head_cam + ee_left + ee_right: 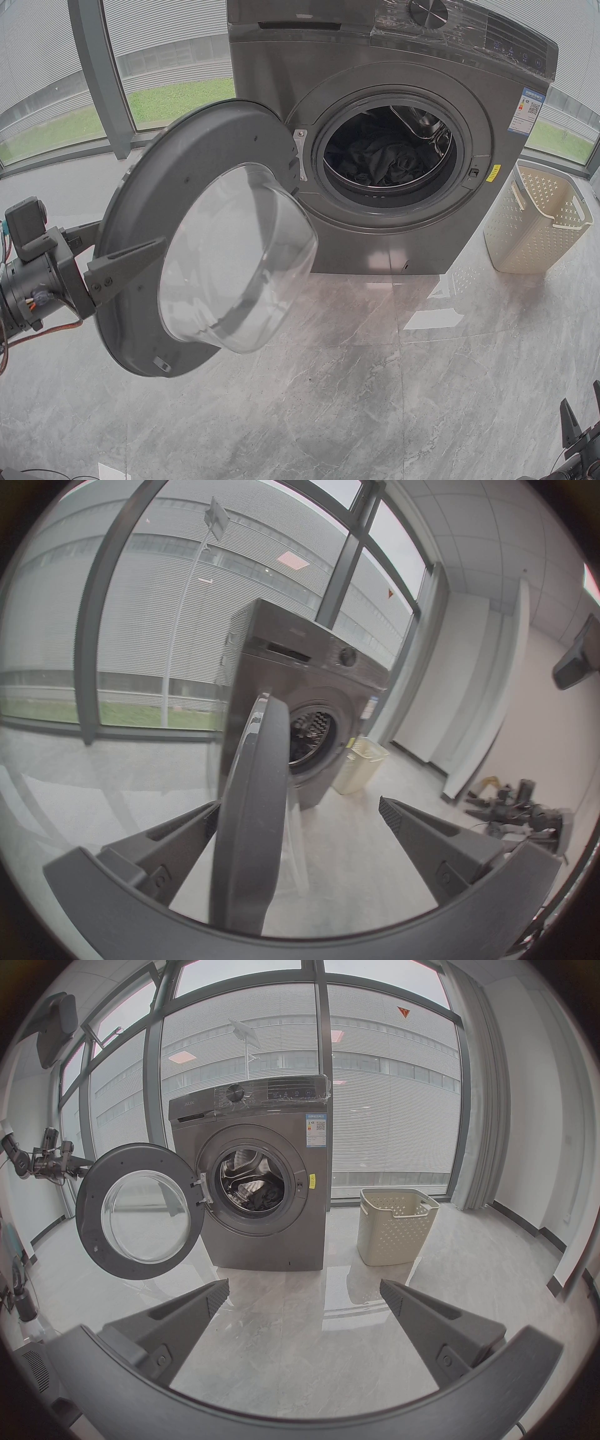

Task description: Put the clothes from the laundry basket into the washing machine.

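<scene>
Head view, washing machine (400, 75) shown with door (187, 162) swung wide, dark clothes (381, 159) piled inside the drum, laundry basket (537, 219) stood just beside the machine, door rim straddled by left gripper (299, 805), fingers spread, right gripper (304, 1285) held low, spread wide.

Pale grey marbled floor tiles (375, 387) shine with daylight. Tall windows (394, 1085) in dark frames (100, 75) wrap the room, facing a ribbed grey building (262, 586) and a strip of grass (169, 100). A grey curtain (487, 1104) hangs beside a white wall (544, 1147) with dark skirting (522, 1219). The ceiling (500, 530) is panelled white.
</scene>
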`<state>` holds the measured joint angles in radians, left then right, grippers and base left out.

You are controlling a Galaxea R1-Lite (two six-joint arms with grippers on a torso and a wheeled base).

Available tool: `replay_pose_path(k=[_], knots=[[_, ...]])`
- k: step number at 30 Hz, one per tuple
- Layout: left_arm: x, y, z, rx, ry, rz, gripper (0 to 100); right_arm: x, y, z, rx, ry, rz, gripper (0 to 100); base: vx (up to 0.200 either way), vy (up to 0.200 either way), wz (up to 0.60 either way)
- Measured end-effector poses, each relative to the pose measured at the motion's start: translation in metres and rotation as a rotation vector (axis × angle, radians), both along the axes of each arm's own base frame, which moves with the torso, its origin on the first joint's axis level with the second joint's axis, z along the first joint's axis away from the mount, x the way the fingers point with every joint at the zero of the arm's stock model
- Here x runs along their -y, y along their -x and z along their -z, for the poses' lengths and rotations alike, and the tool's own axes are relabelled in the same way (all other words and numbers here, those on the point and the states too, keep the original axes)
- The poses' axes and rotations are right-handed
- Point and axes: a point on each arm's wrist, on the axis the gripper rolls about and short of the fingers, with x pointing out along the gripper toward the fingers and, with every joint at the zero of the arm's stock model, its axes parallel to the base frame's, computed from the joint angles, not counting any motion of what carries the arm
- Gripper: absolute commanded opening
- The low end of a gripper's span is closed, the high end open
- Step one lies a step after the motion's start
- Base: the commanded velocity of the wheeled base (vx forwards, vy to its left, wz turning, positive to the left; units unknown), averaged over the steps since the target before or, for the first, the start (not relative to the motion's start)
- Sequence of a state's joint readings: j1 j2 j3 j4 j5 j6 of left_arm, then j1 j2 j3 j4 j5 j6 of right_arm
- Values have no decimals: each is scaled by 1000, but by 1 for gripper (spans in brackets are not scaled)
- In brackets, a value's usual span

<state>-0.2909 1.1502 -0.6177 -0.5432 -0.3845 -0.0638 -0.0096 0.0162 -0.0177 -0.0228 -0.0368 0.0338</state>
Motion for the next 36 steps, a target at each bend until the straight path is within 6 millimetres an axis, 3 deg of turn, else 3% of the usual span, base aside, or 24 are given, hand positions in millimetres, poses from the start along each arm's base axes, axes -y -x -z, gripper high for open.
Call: replay_pose_path(k=[6,12,18,27,36], knots=[[9,26,-2,-39,28,112,100,0,0,0,0,0,0,100,0,0,0],[-2,34,-6,-8,42,56,100,0,0,0,0,0,-1,100,0,0,0],[-8,22,-3,-22,29,-33,100,0,0,0,0,0,0,100,0,0,0],[-7,-12,4,-18,13,-116,100,0,0,0,0,0,-1,100,0,0,0],[18,-24,14,-66,-17,-40,100,0,0,0,0,0,0,100,0,0,0]])
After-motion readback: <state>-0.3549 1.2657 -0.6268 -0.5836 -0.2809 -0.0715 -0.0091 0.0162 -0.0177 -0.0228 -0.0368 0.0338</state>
